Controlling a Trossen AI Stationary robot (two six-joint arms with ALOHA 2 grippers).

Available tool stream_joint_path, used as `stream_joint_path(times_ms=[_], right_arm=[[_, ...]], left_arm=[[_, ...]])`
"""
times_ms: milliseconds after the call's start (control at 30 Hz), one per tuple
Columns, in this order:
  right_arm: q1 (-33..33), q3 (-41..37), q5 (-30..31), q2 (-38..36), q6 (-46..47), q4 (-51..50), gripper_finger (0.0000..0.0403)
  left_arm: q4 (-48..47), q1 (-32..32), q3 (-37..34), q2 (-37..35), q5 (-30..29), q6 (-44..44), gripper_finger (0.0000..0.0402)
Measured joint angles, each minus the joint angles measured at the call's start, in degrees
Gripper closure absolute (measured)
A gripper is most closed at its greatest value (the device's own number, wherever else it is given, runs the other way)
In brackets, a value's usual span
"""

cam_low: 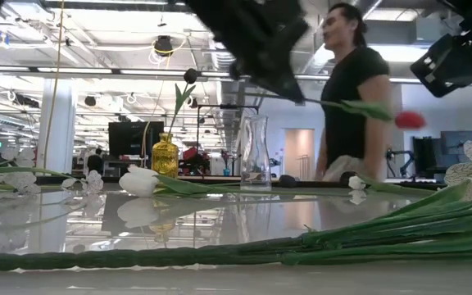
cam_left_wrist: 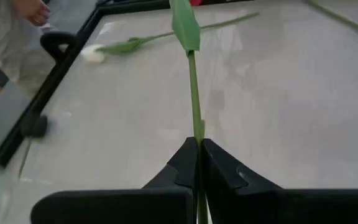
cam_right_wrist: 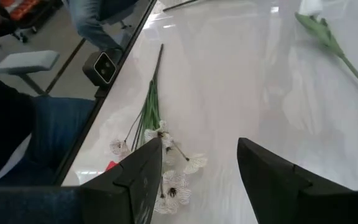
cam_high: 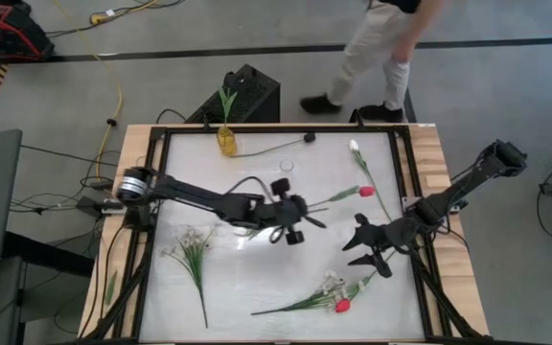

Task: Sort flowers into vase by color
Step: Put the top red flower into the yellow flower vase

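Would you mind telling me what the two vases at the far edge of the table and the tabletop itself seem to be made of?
The tall clear vase looks like glass or clear plastic: the room shows through it. The small yellow vase seems tinted glass, translucent and faceted. The white tabletop looks like a glossy laminate or acrylic, since it mirrors the vases and the white flower; the exact material is uncertain.

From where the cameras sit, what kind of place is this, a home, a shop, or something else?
Probably a robotics lab or open workshop, not a home. A white table in a black frame stands on bare concrete with cables trailing over it, the low view shows exposed ceiling ducts and desks with monitors, and a person walks past.
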Motion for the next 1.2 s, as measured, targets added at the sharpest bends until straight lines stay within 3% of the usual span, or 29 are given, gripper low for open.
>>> stream_joint_path(times_ms=[200, 367, 533, 767, 1000, 1200], right_arm=[[1.39, 0.00, 3.99, 0.63, -3.12, 2.40, 0.0169], [-0.14, -0.02, 5.43, 4.88, -9.70, 10.95, 0.0169], [-4.24, 0.02, 5.43, 12.15, -17.22, 22.69, 0.0169], [-12.94, 0.00, 5.37, 20.26, -24.38, 42.44, 0.0169], [-17.87, 0.00, -2.20, 20.15, -25.00, 47.80, 0.0169], [-18.69, 0.00, -2.81, 20.57, -24.92, 50.18, 0.0169]], left_arm=[[24.86, -0.09, -19.62, -10.64, -0.34, -4.81, 0.0401], [47.29, -0.05, -32.31, -15.05, 0.46, -5.77, 0.0401], [67.66, -0.05, -38.49, -14.40, 8.79, -5.48, 0.0401], [72.64, -0.31, -38.64, -10.70, 19.08, -5.92, 0.0401], [72.60, -1.13, -38.64, -9.73, 19.86, -5.35, 0.0401], [72.09, -1.28, -38.62, -9.73, 19.87, -4.75, 0.0401]])
